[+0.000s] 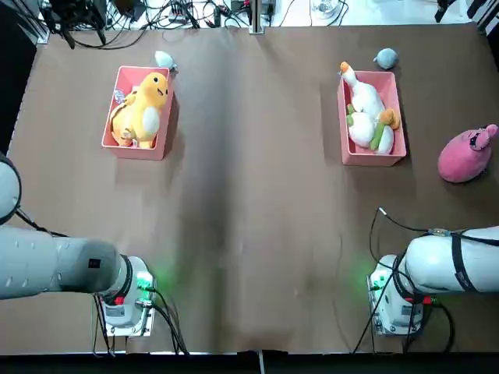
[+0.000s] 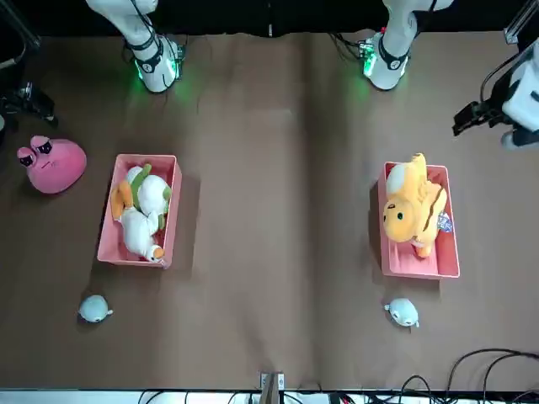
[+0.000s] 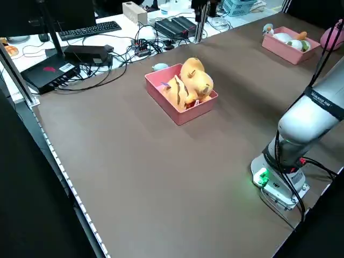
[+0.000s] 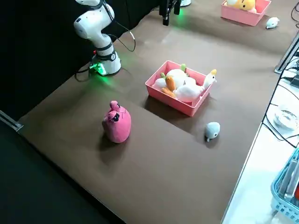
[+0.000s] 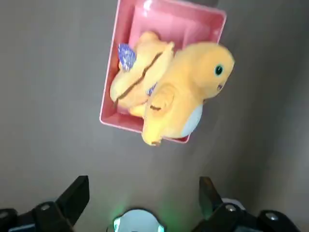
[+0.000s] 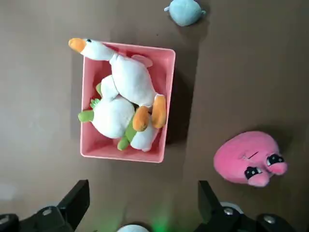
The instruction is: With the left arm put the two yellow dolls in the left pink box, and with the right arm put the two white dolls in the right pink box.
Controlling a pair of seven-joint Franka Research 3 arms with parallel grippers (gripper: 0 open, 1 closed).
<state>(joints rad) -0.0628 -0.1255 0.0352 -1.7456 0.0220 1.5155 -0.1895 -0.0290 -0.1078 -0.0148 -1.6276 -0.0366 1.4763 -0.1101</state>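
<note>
Both arms sit pulled back at the near edge in the top view. Far left, the yellow dolls (image 1: 142,111) fill the left box (image 1: 118,142). Far right, the goose (image 1: 363,95) and the round white doll (image 1: 365,131) lie in the right box (image 1: 394,153).

Left wrist view: left jaws (image 5: 144,197) are apart, holding nothing.

Right wrist view: right jaws (image 6: 142,198) are apart too.

All the dolls look soft, light and squashy. Pinch them round the fat middle.
</note>
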